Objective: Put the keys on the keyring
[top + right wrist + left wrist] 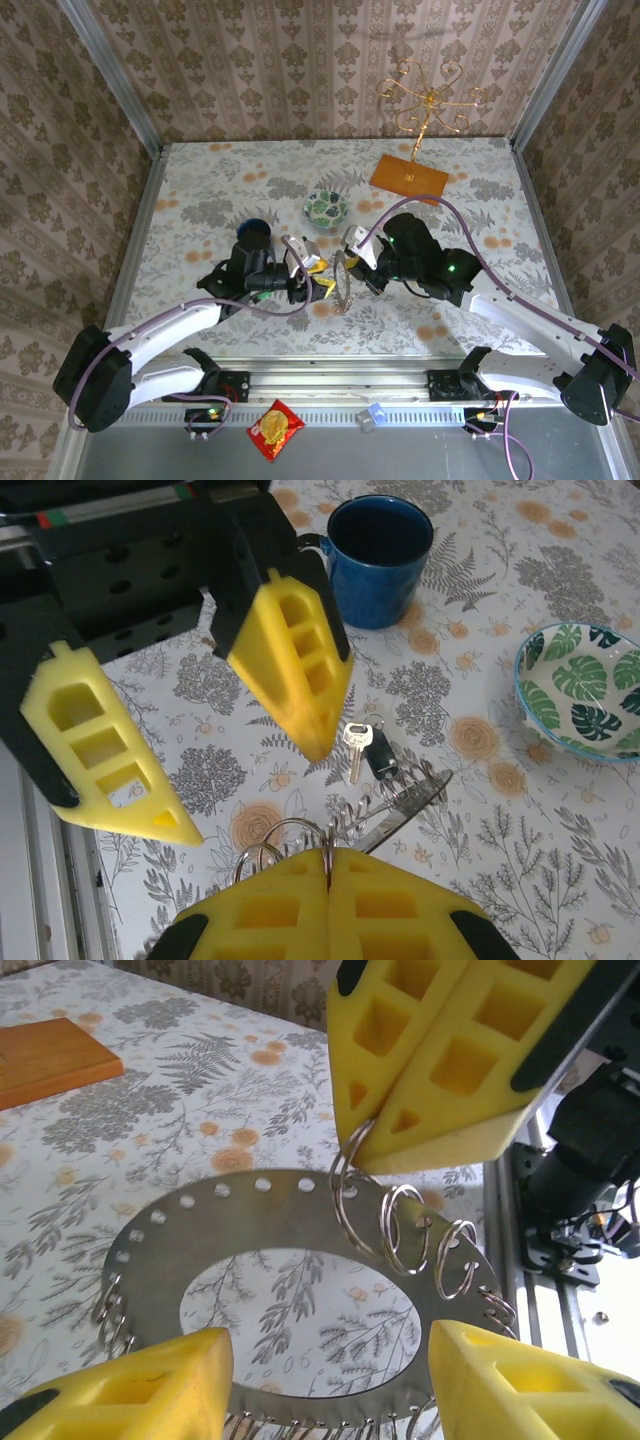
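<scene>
Two grippers flanked the keyring (290, 1210) above the table (520, 860).
Right gripper (328, 855) was clamped on a wire loop (345, 1175) at the keyring's rim, holding it tilted in the air; left gripper (330, 1345) stood open, fingers astride its edge. Keys (372, 750) lay on the table between keyring and mug (378, 555).

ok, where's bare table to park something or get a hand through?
Free: far-left table beyond the blue mug, left of the bowl; far-right strip beside the orange board. Crowded: the middle, where the left gripper and right gripper meet at the keyring, keys, mug and bowl close by.
</scene>
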Available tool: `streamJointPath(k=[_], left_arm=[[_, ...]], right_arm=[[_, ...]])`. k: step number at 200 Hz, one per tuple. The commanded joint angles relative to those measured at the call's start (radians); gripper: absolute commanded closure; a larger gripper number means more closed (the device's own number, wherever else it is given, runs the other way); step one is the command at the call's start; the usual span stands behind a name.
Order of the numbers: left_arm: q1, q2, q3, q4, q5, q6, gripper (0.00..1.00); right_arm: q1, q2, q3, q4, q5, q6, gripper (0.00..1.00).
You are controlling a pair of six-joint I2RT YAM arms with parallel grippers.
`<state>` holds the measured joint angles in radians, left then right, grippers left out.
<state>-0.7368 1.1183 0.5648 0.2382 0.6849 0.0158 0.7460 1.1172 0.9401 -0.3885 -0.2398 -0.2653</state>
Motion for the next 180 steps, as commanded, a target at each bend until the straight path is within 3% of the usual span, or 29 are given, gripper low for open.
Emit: streamJointPath(k=[1,87,180], left_arm=[[0.002,0.021,0.001,0.093,0.092,-0.055,0.46],[-0.016,0.064,0.003,0.154,0.155,-0.062,0.46],[-0.028,0.026,-0.024,0.207,0.147,-0.046,0.59]], right_arm=[[0.004,-0.009,-0.009,0.051,-0.039,-0.007,1.00],[0.022,0.006,-0.015,0.075,-0.044,0.000,1.00],[0.038,0.022,-0.016,0.083,-0.014,0.008,1.00]])
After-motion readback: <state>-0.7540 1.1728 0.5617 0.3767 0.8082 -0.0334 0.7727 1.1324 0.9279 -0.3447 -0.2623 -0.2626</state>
